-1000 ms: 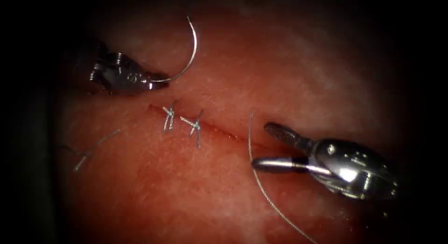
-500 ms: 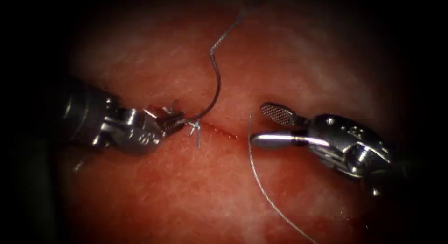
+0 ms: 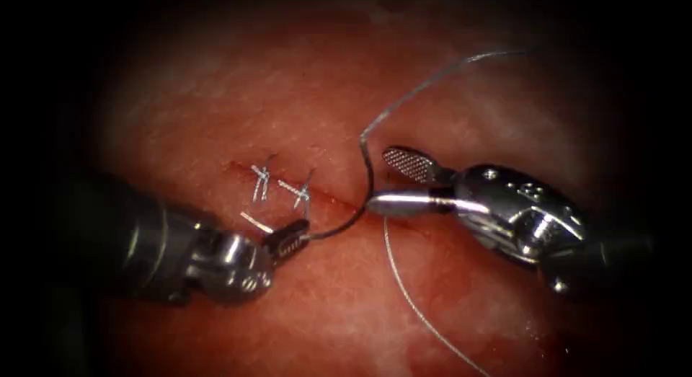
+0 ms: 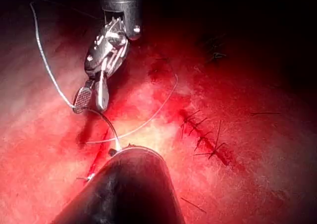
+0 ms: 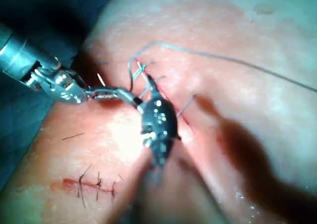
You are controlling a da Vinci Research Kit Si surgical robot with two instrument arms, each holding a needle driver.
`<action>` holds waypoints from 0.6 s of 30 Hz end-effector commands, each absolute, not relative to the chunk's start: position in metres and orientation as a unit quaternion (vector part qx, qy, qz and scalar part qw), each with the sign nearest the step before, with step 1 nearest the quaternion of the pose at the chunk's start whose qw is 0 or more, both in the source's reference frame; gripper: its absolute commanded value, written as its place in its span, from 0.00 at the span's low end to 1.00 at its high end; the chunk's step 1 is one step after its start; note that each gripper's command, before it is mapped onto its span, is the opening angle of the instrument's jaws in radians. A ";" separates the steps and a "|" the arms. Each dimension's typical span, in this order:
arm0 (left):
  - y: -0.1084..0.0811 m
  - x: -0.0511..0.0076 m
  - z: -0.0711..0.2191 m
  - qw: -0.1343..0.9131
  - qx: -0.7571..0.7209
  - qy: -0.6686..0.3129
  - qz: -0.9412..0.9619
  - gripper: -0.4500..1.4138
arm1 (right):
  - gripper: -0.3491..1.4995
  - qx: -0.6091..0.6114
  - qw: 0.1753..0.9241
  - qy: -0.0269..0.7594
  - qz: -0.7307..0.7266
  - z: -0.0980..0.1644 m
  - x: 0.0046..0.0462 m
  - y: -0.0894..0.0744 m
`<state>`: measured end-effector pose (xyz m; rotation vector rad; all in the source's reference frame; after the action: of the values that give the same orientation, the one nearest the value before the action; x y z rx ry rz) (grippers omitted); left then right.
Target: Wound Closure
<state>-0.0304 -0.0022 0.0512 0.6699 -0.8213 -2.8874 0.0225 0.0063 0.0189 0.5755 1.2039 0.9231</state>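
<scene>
Left tool point(image 3: 292, 238) clamped on needle point(image 3: 346, 222) end near the cut point(image 3: 339, 199); right tool point(image 3: 393, 182) gaping at the needle's far end, holding nothing.

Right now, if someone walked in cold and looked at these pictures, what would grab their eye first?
Probably the curved needle, arcing over the cut in the middle of the tissue: the left tool grips it near one end, below the cut. Close on the right, the right tool has its jaws open and holds nothing, with thread trailing above it. Left of the needle, two finished stitches cross the cut.
</scene>
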 end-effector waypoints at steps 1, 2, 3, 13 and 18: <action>-0.003 -0.0311 0.051 0.036 0.218 -0.264 -0.939 0.00 | 0.59 0.261 0.688 0.539 0.410 0.020 0.0236 0.005; -0.004 -0.0312 0.051 0.038 0.217 -0.265 -0.939 0.00 | 0.59 0.261 0.689 0.538 0.409 0.020 0.0240 0.005; -0.004 -0.0314 0.051 0.038 0.218 -0.266 -0.938 0.00 | 0.59 0.262 0.690 0.538 0.408 0.020 0.0243 0.004; -0.004 -0.0315 0.050 0.039 0.221 -0.272 -0.936 0.00 | 0.00 0.249 0.716 0.527 0.384 0.020 0.0243 0.004; -0.004 -0.0315 0.050 0.038 0.220 -0.273 -0.936 0.13 | 0.00 0.212 0.720 0.539 0.383 0.019 0.0227 0.005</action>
<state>-0.0312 -0.0027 0.0496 0.6755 -0.8510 -2.8675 0.0222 0.0064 0.0187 0.4626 1.1926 0.8431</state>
